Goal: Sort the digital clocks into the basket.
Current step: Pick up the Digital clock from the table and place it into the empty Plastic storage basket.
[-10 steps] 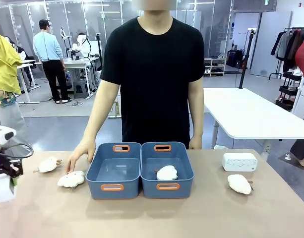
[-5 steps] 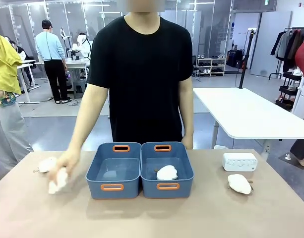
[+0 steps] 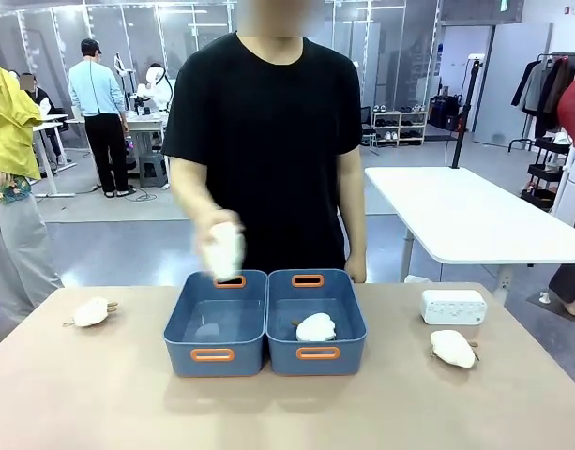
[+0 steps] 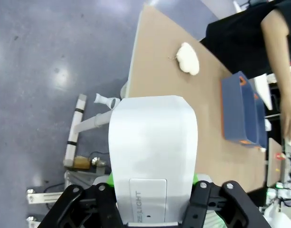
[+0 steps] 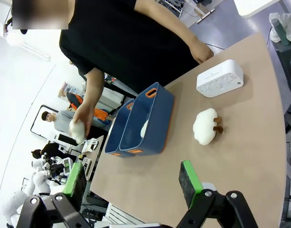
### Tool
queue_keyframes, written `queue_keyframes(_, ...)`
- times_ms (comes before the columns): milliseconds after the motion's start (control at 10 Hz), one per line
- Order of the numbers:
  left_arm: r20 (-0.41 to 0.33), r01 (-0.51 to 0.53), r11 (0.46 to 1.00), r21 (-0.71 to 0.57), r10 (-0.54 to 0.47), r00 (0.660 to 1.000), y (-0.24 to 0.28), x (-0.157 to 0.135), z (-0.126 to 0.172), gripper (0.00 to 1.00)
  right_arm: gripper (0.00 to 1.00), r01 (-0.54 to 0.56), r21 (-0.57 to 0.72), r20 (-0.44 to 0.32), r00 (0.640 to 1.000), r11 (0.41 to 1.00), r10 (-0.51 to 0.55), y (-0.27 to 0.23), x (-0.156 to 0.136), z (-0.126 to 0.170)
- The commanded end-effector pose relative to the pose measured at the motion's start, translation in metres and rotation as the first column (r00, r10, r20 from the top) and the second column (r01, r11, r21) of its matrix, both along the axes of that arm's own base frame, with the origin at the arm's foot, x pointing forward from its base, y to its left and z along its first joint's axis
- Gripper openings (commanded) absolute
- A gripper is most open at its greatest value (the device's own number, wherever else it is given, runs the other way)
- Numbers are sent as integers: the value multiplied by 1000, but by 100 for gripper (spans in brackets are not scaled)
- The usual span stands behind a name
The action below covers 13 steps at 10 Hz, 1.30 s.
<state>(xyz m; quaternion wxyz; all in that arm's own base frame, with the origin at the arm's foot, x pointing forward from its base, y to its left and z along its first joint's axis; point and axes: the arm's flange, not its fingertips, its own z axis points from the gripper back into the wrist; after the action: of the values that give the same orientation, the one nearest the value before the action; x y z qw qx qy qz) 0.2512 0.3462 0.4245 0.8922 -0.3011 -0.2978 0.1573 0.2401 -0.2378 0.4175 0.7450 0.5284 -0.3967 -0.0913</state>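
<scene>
White digital clock clamped in left gripper; right gripper with jaws spread wide

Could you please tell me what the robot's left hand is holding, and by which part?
The left hand is shut on a white digital clock, gripping it by its two sides at the end nearest the hand.

digital clock in my left gripper running off the bottom edge, hiding most of my green pads, person's hand blurring above the left basket
</scene>
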Motion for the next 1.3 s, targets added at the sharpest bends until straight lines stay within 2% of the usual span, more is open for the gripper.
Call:
queue_keyframes(0, -17, 16, 1000, -19, -16, 1000, 4, -8, 17, 5, 100, 1, 11, 8, 1000, 1000, -1, 0, 0, 1)
queue_keyframes(100, 0, 0, 1000, 0, 0, 1000, 0, 0, 0, 5, 100, 1, 11, 8, 1000, 1000, -1, 0, 0, 1)
queue_keyframes(900, 0, 0, 1000, 0, 0, 1000, 0, 0, 0, 5, 100, 1, 11, 8, 1000, 1000, -1, 0, 0, 1)
queue_keyframes(1000, -28, -20, 1000, 7, 20, 999, -1, -1, 1, 52, 100, 1, 11, 8, 1000, 1000, -1, 0, 0, 1)
queue_keyframes(1100, 42, 121, 992, 25, -122, 992, -29, 16, 28, 52, 100, 1, 11, 8, 1000, 1000, -1, 0, 0, 1)
queue_keyframes(1200, 114, 215, 977, 15, -215, 970, -57, 24, 56, 52, 100, 1, 11, 8, 1000, 1000, -1, 0, 0, 1)
